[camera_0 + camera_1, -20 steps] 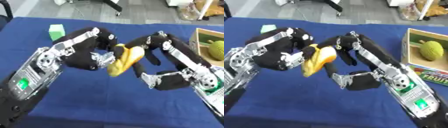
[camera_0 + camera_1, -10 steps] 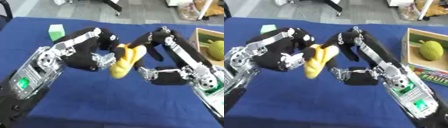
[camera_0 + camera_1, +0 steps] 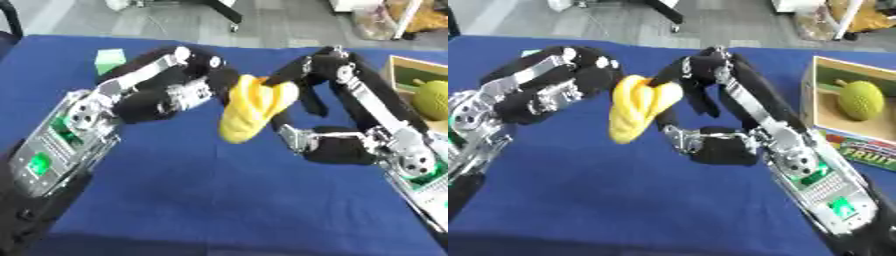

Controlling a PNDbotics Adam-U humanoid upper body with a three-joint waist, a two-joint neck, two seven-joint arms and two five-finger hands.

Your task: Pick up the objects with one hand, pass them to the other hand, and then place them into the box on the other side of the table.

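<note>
So the banana [image 3: 249, 107] hangs long-axis-down mid-air over the blue counter [image 3: 201, 200], top end pinched by the curled right hand alone, the left hand [image 3: 188, 92] opening to let go, with the box [image 3: 846, 107] off to the right hand's side.

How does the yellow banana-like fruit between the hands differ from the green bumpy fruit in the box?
The yellow banana bunch is long and smooth; the green bumpy fruit is round and knobbly. The banana bunch hangs above the blue table between the left hand and right hand; the green fruit rests in the box. Both are fruit-shaped.
</note>
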